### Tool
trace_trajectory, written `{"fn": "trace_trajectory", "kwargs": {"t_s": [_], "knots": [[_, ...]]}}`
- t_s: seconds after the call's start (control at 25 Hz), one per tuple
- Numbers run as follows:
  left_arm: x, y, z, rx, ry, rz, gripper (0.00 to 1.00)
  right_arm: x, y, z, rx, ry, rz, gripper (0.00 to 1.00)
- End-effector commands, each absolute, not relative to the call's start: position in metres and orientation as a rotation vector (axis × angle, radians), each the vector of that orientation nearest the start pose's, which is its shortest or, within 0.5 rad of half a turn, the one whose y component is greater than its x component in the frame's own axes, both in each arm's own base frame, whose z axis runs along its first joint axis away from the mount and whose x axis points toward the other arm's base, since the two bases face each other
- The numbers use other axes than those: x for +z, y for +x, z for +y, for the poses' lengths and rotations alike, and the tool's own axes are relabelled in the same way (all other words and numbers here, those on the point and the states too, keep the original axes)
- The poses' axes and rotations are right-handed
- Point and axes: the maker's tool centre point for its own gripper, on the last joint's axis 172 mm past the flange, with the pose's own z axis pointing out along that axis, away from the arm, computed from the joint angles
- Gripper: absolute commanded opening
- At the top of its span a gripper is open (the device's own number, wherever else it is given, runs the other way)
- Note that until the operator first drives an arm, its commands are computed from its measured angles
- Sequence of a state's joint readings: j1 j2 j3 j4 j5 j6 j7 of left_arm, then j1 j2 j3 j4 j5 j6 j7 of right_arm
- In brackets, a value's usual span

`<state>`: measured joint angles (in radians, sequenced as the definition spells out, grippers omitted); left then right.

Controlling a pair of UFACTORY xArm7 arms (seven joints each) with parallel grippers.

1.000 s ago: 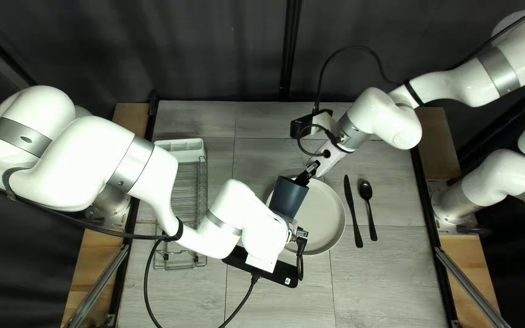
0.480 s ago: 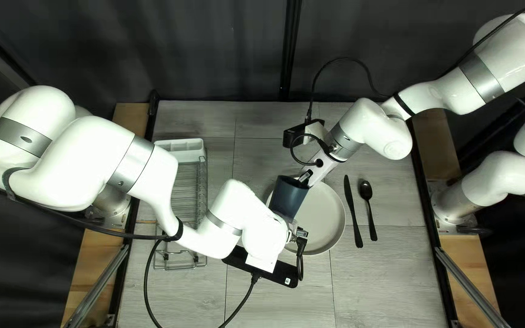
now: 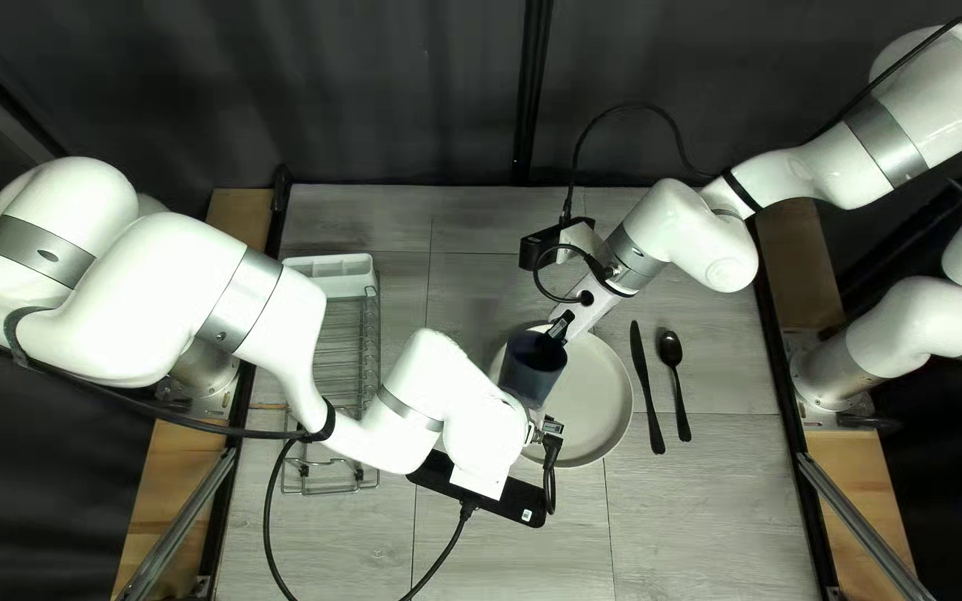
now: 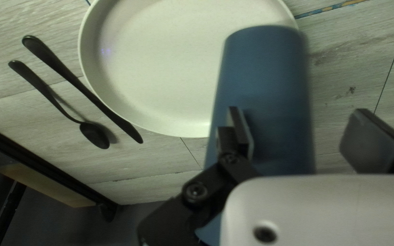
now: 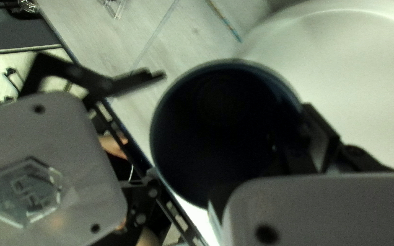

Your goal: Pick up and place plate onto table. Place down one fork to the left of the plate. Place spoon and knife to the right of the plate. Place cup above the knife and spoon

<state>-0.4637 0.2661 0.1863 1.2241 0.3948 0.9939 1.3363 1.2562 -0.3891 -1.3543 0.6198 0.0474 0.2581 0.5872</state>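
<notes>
Currently | left gripper [image 3: 532, 415] spread | right gripper [image 3: 560, 326] pinching cup [image 3: 531, 370] | plate [image 3: 595, 406] underneath | knife [image 3: 646, 384], spoon [image 3: 671, 351] beside plate

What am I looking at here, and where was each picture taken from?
This is a robot with two white arms at a table. The top left view looks down from a camera above the table; each wrist view looks along that arm's own claw. On the table lie a pale plate, a dark knife and spoon; there's also a wire rack. The right claw pinches a blue cup at its rim. The left claw is open.
</notes>
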Motion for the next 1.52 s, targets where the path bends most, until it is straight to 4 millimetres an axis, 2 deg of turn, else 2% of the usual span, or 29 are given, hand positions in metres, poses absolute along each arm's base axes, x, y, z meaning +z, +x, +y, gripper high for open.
{"fn": "trace_trajectory", "kwargs": {"t_s": [0.04, 0.24, 0.4, 0.6, 0.76, 1.28, 1.32, 1.36, 1.48, 1.52], "knots": [[0.148, 0.528, -0.074, 0.314, -1.704, 2.245, 1.00, 0.157, 0.481, 0.000, -0.429, -2.430, 1.035, 0.00], [0.148, 0.528, -0.074, 0.314, -1.704, 2.245, 1.00, 0.166, 0.435, -0.020, -0.395, -2.507, 1.177, 0.00], [0.148, 0.528, -0.074, 0.314, -1.704, 2.245, 1.00, 0.182, 0.392, -0.048, -0.394, -2.569, 1.358, 0.00], [0.148, 0.528, -0.074, 0.314, -1.704, 2.245, 1.00, 0.192, 0.356, -0.082, -0.385, -2.627, 1.612, 0.00], [0.148, 0.528, -0.074, 0.314, -1.704, 2.245, 1.00, 0.195, 0.335, -0.107, -0.349, -2.652, 1.861, 0.00], [0.148, 0.528, -0.074, 0.314, -1.704, 2.245, 1.00, 0.193, 0.335, -0.108, -0.361, -2.678, 1.844, 0.00], [0.148, 0.528, -0.074, 0.314, -1.704, 2.245, 1.00, 0.192, 0.335, -0.113, -0.362, -2.682, 1.840, 0.00], [0.148, 0.528, -0.074, 0.314, -1.704, 2.245, 1.00, 0.190, 0.337, -0.128, -0.373, -2.681, 1.825, 0.00], [0.148, 0.528, -0.074, 0.314, -1.704, 2.245, 1.00, 0.187, 0.342, -0.155, -0.403, -2.686, 1.817, 0.00], [0.148, 0.528, -0.074, 0.314, -1.704, 2.245, 1.00, 0.187, 0.342, -0.158, -0.409, -2.689, 1.815, 0.00]]}}
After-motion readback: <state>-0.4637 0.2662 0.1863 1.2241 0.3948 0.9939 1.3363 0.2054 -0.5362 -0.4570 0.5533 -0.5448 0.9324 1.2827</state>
